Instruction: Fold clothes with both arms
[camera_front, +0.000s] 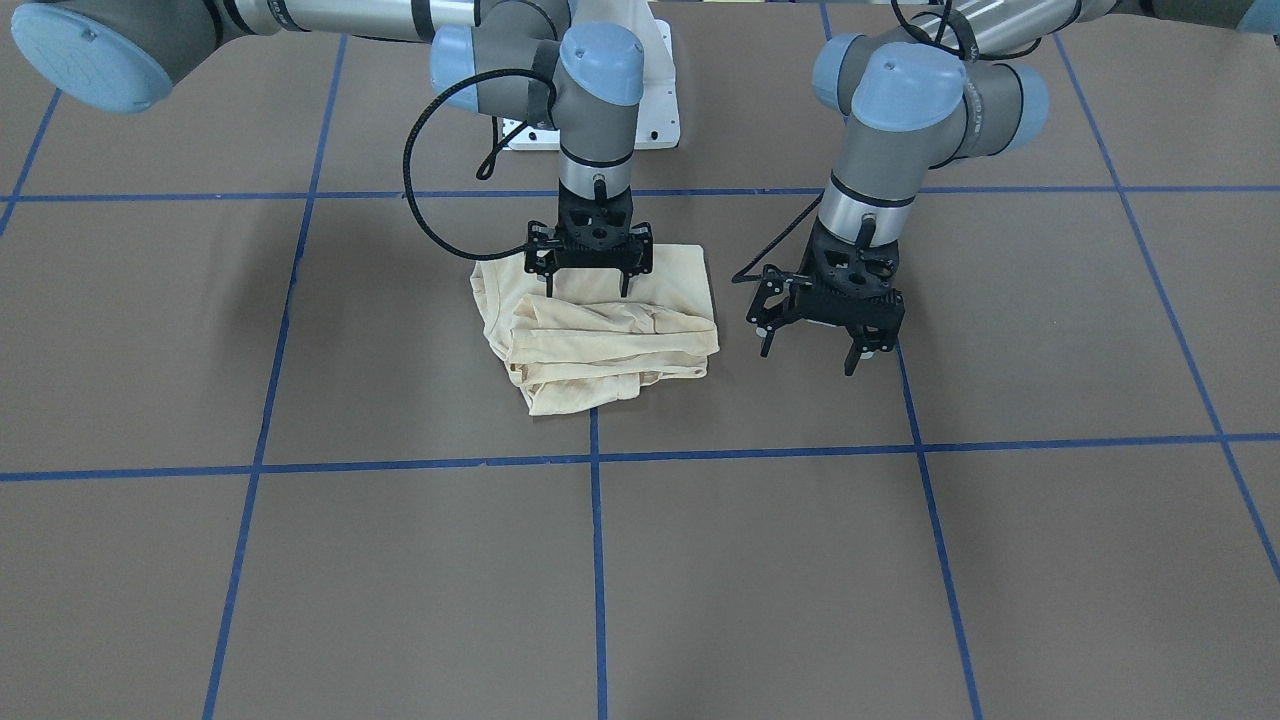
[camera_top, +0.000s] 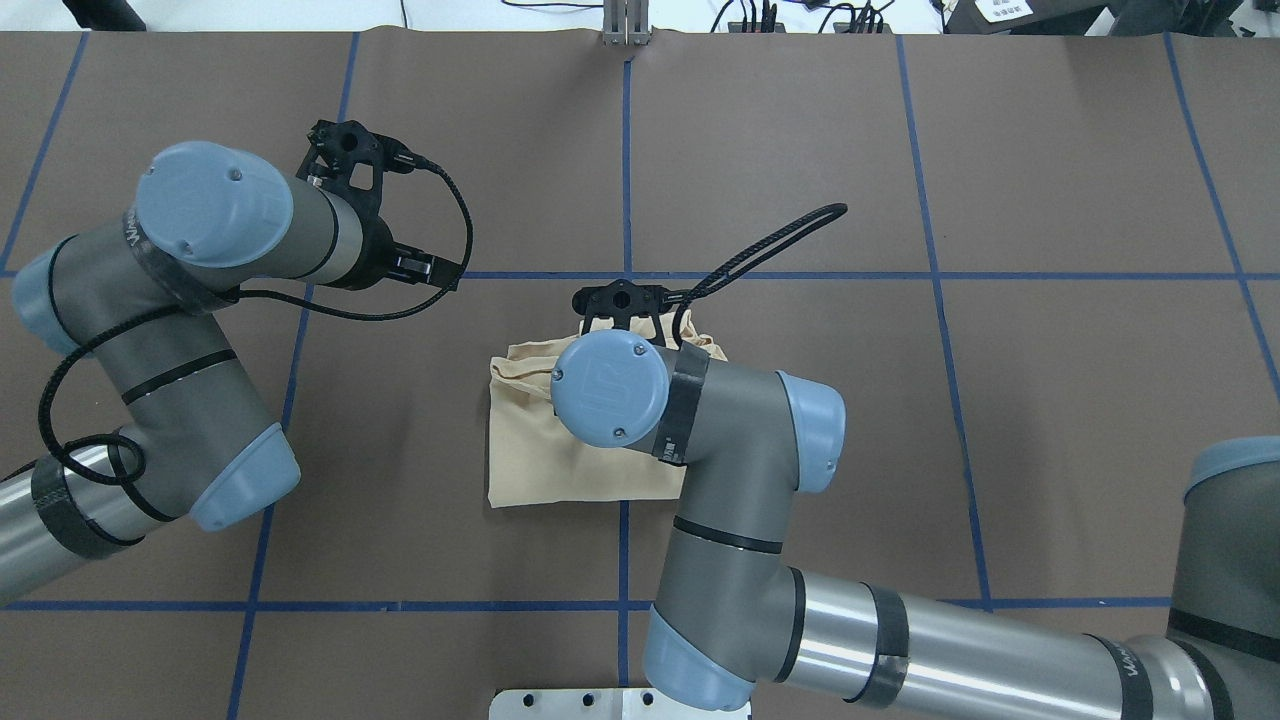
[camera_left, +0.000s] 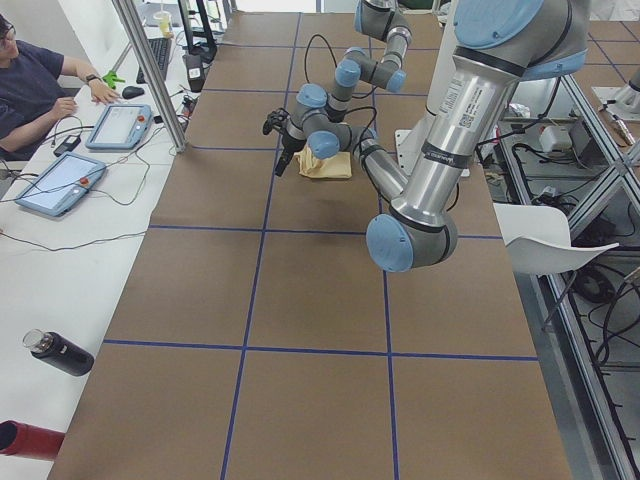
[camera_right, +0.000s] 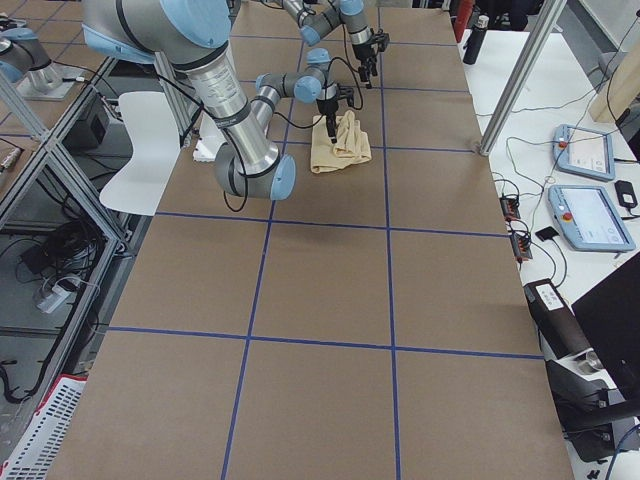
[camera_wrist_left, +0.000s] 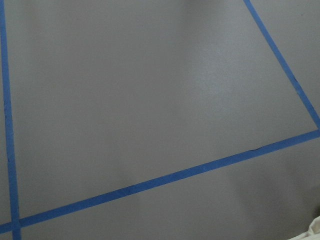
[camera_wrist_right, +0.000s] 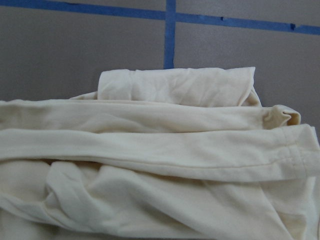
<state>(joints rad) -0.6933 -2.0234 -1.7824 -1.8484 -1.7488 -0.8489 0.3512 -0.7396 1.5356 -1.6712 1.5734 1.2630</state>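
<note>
Shirt position: the cream-yellow shirt (camera_front: 600, 335) lies in a folded, bunched bundle on the brown table (camera_front: 700, 580), across two grid squares, with its edge facing the operators' side just short of a crossing of blue tape lines (camera_front: 597, 560).
Shirt vs right gripper: the right gripper (camera_front: 588, 290) hangs straight down over the part of the bundle nearest the robot. Its wrist camera is filled with stacked cream folds and a stitched hem.
Shirt vs left gripper: the left gripper (camera_front: 808, 355) is beside the bundle on the robot's left, apart from it, over bare table. Its wrist camera shows tabletop and tape, with a sliver of cream cloth in the lower right corner.
Count: one shirt, two arms, two grippers.
Right gripper state: fingers spread wide and pointing down, with the tips near the top layer of cloth. I cannot tell whether they press on it. No fabric is pinched between them.
Left gripper state: fingers spread apart, nothing between them, tips above the table and touching neither cloth nor surface.
Arms: the right arm (camera_front: 598, 130) descends vertically to the shirt. The left arm (camera_front: 880, 140) is bent at the wrist, tilting its gripper slightly.
Folds: several layers overlap, with rumpled edges on the side towards the operators. No print is in view.
</note>
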